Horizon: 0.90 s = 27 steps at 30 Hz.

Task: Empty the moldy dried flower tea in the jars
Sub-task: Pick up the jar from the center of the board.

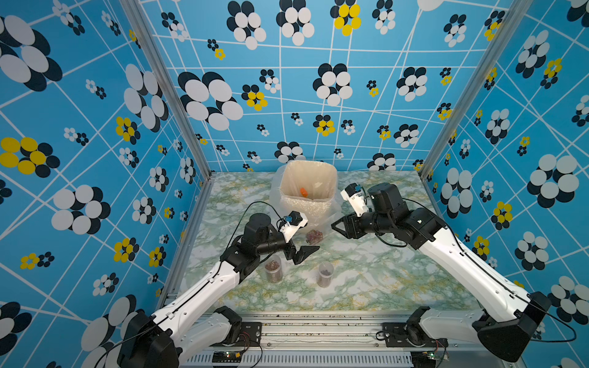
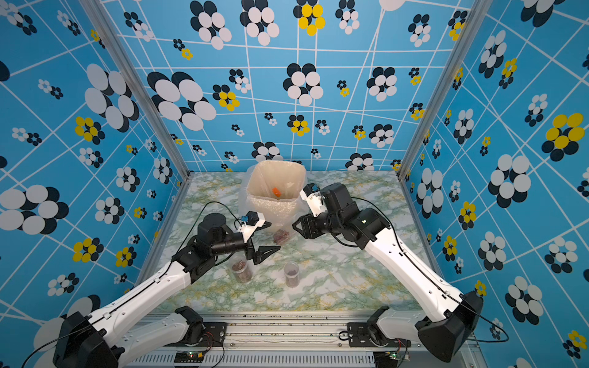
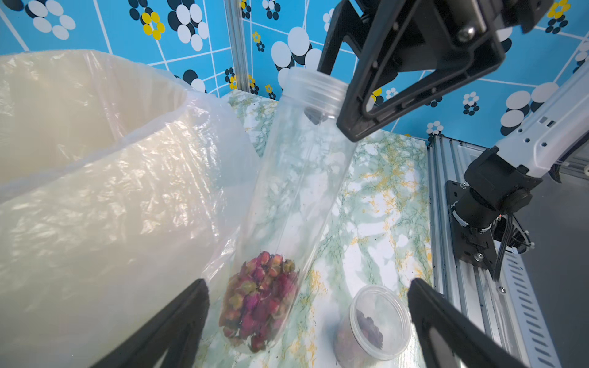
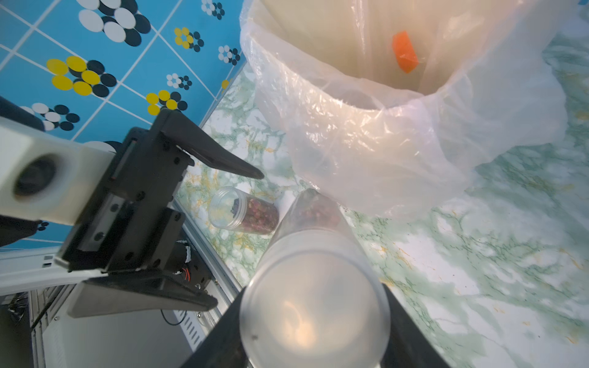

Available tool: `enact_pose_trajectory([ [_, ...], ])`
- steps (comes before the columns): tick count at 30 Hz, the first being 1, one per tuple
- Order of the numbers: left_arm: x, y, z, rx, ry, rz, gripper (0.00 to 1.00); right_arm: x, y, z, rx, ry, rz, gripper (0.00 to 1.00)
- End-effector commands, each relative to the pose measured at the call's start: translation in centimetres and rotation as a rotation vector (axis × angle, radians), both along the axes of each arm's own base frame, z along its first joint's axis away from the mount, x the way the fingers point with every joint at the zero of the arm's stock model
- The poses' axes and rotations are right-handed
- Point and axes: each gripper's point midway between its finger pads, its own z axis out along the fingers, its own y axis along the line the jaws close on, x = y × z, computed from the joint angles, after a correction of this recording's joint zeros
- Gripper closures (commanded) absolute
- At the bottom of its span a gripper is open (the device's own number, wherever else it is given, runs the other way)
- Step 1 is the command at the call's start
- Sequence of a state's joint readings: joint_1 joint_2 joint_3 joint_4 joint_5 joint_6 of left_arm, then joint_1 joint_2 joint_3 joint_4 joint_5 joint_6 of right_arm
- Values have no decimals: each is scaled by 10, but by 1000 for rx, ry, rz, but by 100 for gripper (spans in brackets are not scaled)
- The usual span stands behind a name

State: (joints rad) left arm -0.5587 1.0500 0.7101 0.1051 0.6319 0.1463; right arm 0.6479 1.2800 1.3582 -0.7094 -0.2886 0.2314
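Moldy dried flower tea, reddish-pink buds, is in all three jars. None shows in the bin, so I judge nothing is emptied yet.

Nearest, at about 7 o'clock on the green-veined marble-print tabletop, stands a short clear cylindrical jar. A second short clear jar stands at 6 o'clock. Both are upright, part-filled with brown-red buds and seemingly lidded, with neither claw on them.

Just beyond, the left claw reaches in from 9 o'clock. Its jaws are spread wide and empty on either side of the foot of the tall clear cylindrical jar, touching nothing.

That tall jar is held above the tabletop's centre. Its foot hangs clear of the surface, its body leans, and the buds are heaped at the bottom. The right claw, coming from 3 o'clock, is closed on its clear round screw lid, which is still on.

Farthest, at 12 o'clock, is the large cream bin with a clear plastic liner. It holds only a single orange piece.

Left to do: unscrew this lid, tip the jar over the bin, then repeat for both short jars.

In the way is the liner's loose skirt, which lies against the tall jar's foot. The two claws also crowd the same spot, close to the bin wall.
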Motion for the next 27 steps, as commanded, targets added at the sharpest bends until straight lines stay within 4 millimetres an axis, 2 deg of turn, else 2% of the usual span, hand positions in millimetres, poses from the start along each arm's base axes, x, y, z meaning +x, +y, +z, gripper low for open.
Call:
enact_pose_trajectory([
  [1, -2, -2, 4, 37, -79, -24, 1, -8, 14, 12, 87, 19, 52, 73],
  [6, -10, -7, -7, 116, -124, -73, 1, -17, 21, 14, 131, 53, 99, 73],
  [19, 3, -10, -23, 162, -172, -37, 0, -27, 36, 9, 177, 130, 182, 73],
  [23, 1, -11, -28, 180, -178, -58, 8, -28, 37, 7, 174, 136, 187, 73],
  [27, 2, -12, -33, 196, -179, -61, 9, -28, 38, 7, 181, 141, 189, 73],
])
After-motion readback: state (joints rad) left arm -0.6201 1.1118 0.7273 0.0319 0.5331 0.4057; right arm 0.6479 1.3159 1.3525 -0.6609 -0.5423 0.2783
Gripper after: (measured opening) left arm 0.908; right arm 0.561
